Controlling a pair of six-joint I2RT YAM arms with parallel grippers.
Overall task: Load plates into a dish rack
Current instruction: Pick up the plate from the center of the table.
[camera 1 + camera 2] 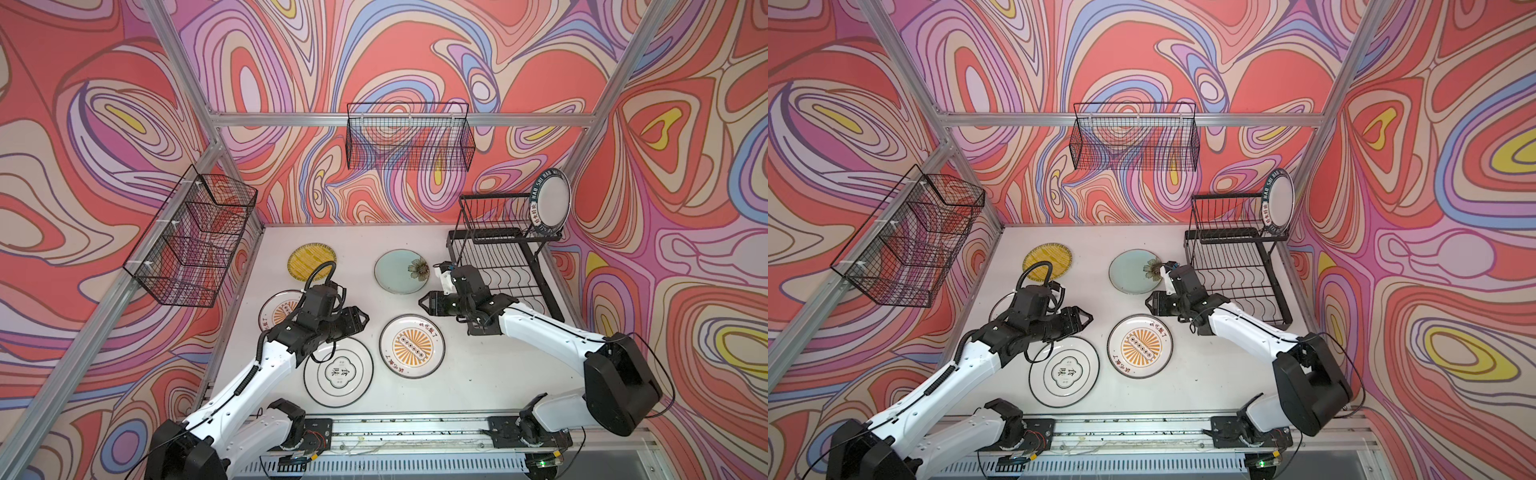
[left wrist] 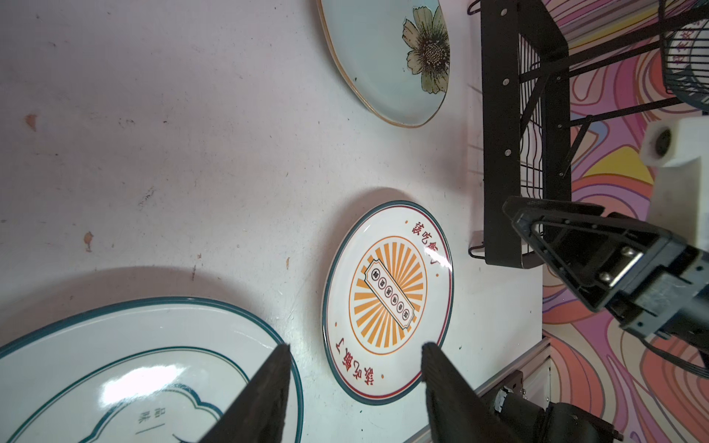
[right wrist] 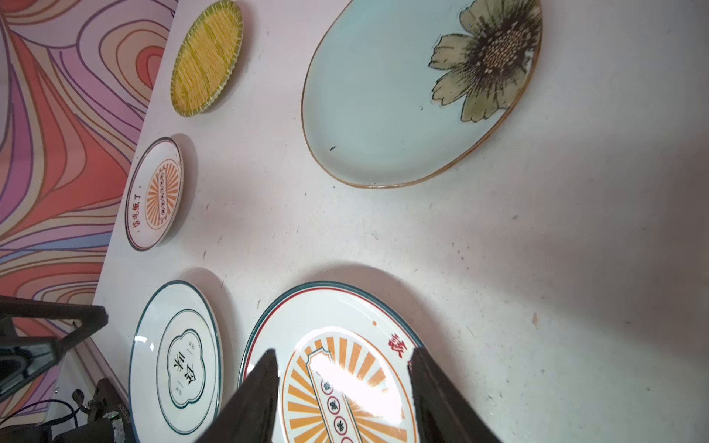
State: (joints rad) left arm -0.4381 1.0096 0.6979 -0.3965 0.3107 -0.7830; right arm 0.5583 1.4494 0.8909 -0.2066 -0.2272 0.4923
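Six plates: one loaded, five left. Both pairs of jaws stand open and empty.

Just below the left jaws we find the white character plate (image 1: 338,371); under the right jaws, a sunburst plate (image 1: 411,346). Behind the left jaws lies a second sunburst plate (image 1: 277,309). Beyond both lie the yellow plate (image 1: 311,260) and the green flower plate (image 1: 401,271), all flat on the surface (image 1: 478,374).

Farthest, outside the right jaws, the one dish rack (image 1: 498,239) holds the lettered-rim plate (image 1: 549,202) upright.

Sunburst plate (image 3: 345,326): glazed ceramic, glossy, strong glare. Table (image 2: 153,153): matt white, scuffed, speckled. Dish rack (image 2: 500,172): black-coated metal wire, satin. Frame rails (image 1: 291,119): bare brushed aluminium. Walls (image 1: 83,208): printed, matt.
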